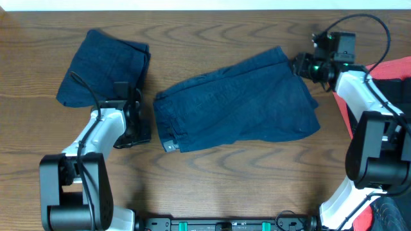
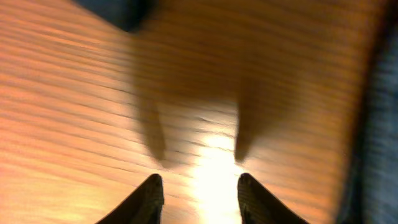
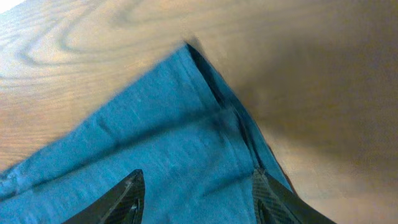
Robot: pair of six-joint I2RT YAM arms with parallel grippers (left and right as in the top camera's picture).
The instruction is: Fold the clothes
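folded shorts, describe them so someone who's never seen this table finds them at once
Start at the wooden table and look to its far left area. The folded shorts lie there as a compact navy bundle. Unlike the other shorts, spread flat across the middle, they are doubled over and smaller.

No legible text, brand, number or sign in any view. Only a pale mark point(image 1: 169, 146) at the waistband corner of the spread shorts point(image 1: 237, 102), too small to read.
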